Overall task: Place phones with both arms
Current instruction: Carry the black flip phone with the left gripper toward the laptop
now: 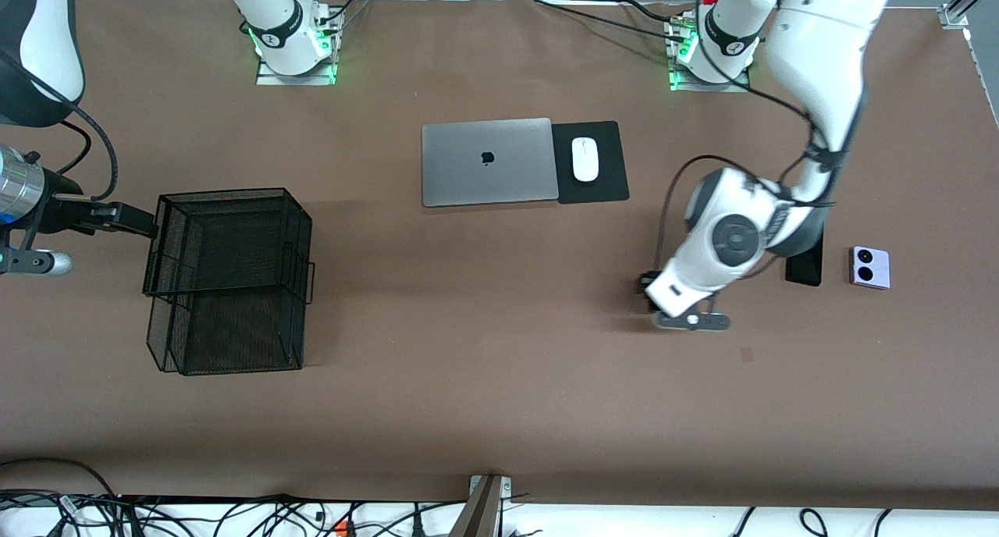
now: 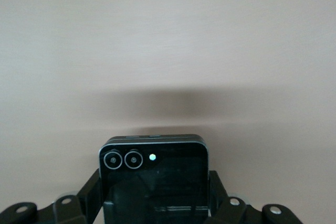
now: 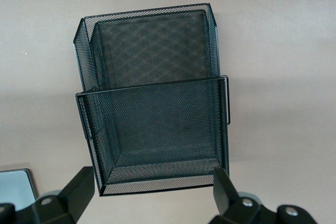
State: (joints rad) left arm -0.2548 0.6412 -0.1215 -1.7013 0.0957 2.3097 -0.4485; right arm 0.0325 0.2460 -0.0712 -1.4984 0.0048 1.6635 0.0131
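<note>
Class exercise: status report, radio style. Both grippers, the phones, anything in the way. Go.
Left gripper shut on black flip phone. Right gripper open above mesh basket. Slab phone, lavender phone on table. Nothing blocking.

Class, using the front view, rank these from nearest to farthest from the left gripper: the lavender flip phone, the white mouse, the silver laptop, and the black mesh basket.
Measured from the left gripper, shut on the black flip phone:
1. White mouse, on its pad beside the laptop.
2. Silver laptop, mid-table; the lavender flip phone, toward the left arm's end, is too close to call against it.
3. Black mesh basket, toward the right arm's end.
</note>
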